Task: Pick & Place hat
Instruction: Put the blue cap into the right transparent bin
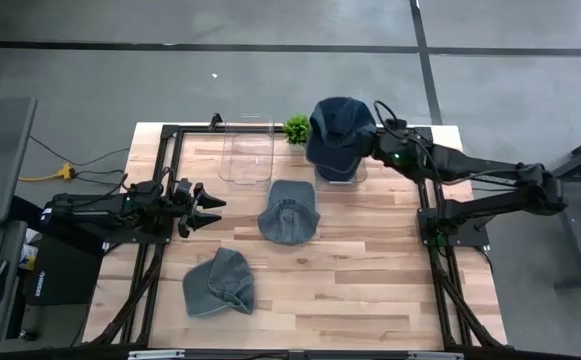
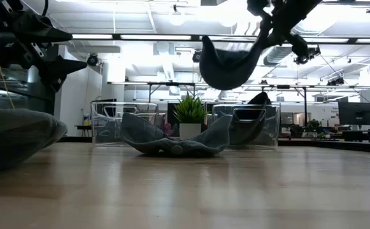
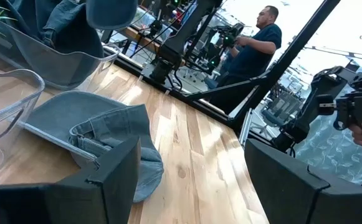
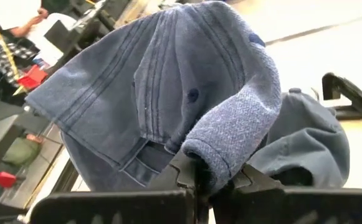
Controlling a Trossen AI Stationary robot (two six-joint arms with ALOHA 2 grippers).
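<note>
Right pincer (image 1: 372, 140) is pressed together on a dark blue hat (image 1: 340, 130), pinching its fabric and holding it in the air above the right clear bin (image 1: 340, 172) at the far edge of the tabletop (image 1: 370, 290). That bin already contains another hat (image 4: 311, 143). Left pincer (image 1: 208, 203) waits with fingers spread above the left side of the tabletop. Two more hats lie on the wood: one (image 1: 289, 211) near the centre, in front of the bins, and one (image 1: 219, 283) nearer the front edge. An empty-looking clear bin (image 1: 247, 152) stands left of the small green plant (image 1: 297, 127).
</note>
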